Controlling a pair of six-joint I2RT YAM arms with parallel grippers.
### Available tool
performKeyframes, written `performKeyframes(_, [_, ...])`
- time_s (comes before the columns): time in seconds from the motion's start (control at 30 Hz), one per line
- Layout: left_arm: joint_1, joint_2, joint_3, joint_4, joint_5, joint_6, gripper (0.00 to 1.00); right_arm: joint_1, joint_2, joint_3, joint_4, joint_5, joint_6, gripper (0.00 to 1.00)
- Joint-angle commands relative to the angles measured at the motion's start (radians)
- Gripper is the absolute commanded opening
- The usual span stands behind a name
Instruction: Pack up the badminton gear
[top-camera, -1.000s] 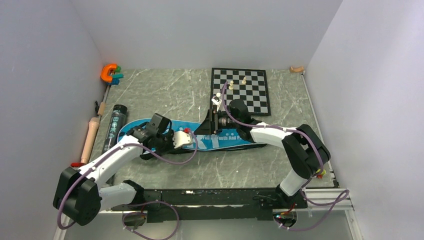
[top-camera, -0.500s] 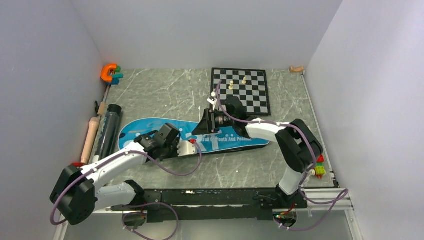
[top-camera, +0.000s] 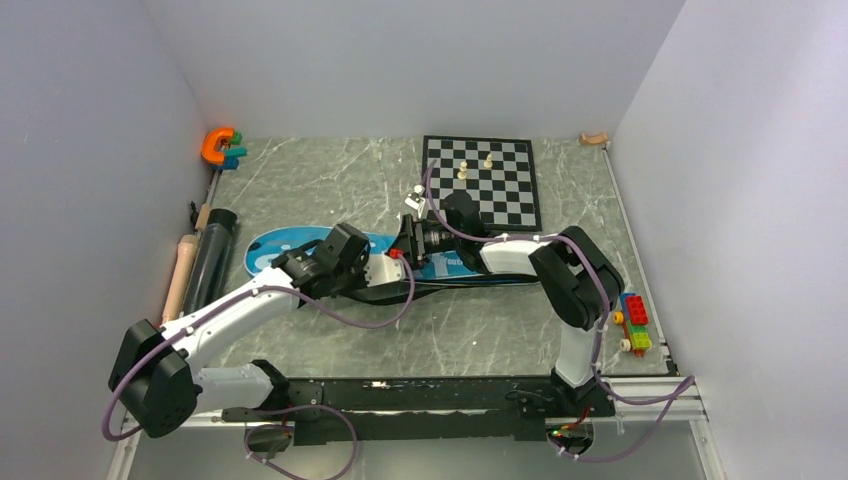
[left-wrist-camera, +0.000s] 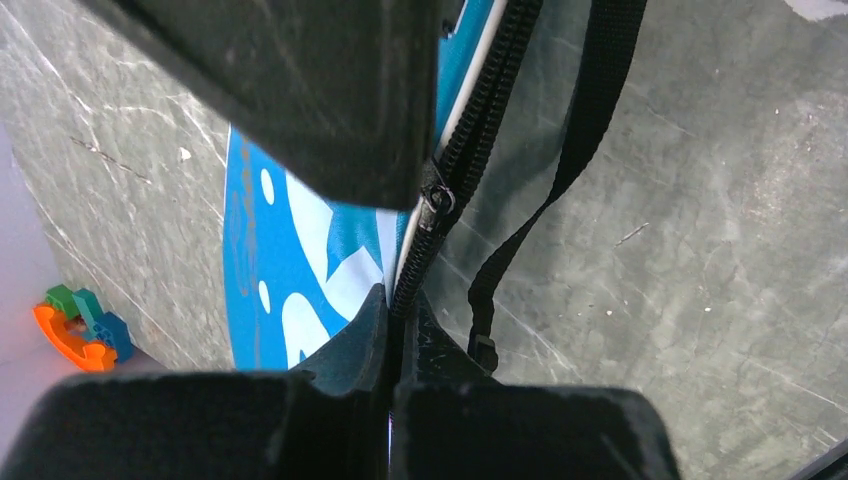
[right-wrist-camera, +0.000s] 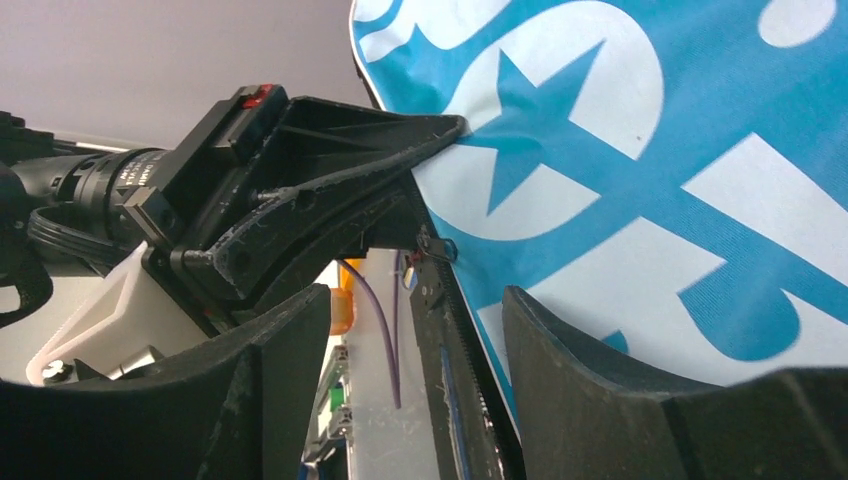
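While your left tool (left-wrist-camera: 392, 312) pinches the limp blue fabric racket bag (left-wrist-camera: 300, 250), take its slider (right-wrist-camera: 432, 246) ahead of your open right tool (right-wrist-camera: 405, 300).

Blue racket bag (top-camera: 272, 246), white lettering; chessboard (top-camera: 505, 190) black-white checked; clamp (top-camera: 215, 146) orange.

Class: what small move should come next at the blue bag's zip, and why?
Probably the right gripper closes on the edge of the bag: it stands open astride the zip, while the left gripper is shut on that zip, ready to pull.

White links (top-camera: 228, 316), black joints (top-camera: 160, 388), purple cables (top-camera: 365, 325).
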Motion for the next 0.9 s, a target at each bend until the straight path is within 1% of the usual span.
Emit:
performKeyframes(0.0, [-0.006,0.021,0.089,0.029,-0.013,-0.037,0.00,0.007,0.003,0.028,0.142,-0.047,0.067,0.66])
performKeyframes(0.17, [-0.007,0.044,0.131,0.009,-0.005,-0.065,0.00,0.008,0.019,0.033,0.180,-0.049,0.099,0.63])
performKeyframes(0.27, [-0.007,0.049,0.146,0.003,-0.009,-0.070,0.00,0.008,0.027,0.031,0.205,-0.054,0.115,0.57])
performKeyframes(0.37, [-0.007,0.049,0.155,-0.001,-0.011,-0.071,0.00,0.010,0.027,0.028,0.207,-0.051,0.118,0.54])
performKeyframes(0.63, [-0.007,0.053,0.187,-0.014,-0.003,-0.083,0.00,0.012,0.054,0.042,0.214,-0.045,0.132,0.42])
performKeyframes(0.87, [-0.006,0.054,0.197,-0.022,0.000,-0.083,0.00,0.014,0.059,0.050,0.220,-0.032,0.133,0.38])
